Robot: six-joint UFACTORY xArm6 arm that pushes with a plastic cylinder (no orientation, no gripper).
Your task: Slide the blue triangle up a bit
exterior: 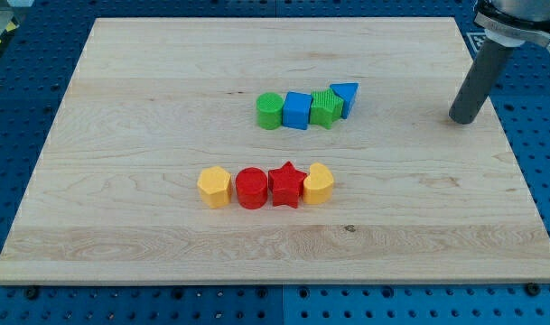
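Note:
The blue triangle [346, 97] sits at the right end of a row in the upper middle of the wooden board [148, 108]. It touches a green star-like block [324, 108]; left of that are a blue cube [296, 111] and a green cylinder [269, 111]. My tip [463, 118] rests on the board far to the view's right of the blue triangle, roughly level with the row and well apart from every block.
A second row lies lower in the middle: a yellow hexagon-like block [214, 186], a red cylinder [252, 188], a red star [286, 185] and a yellow rounded block [318, 184]. The board's right edge is close to my tip.

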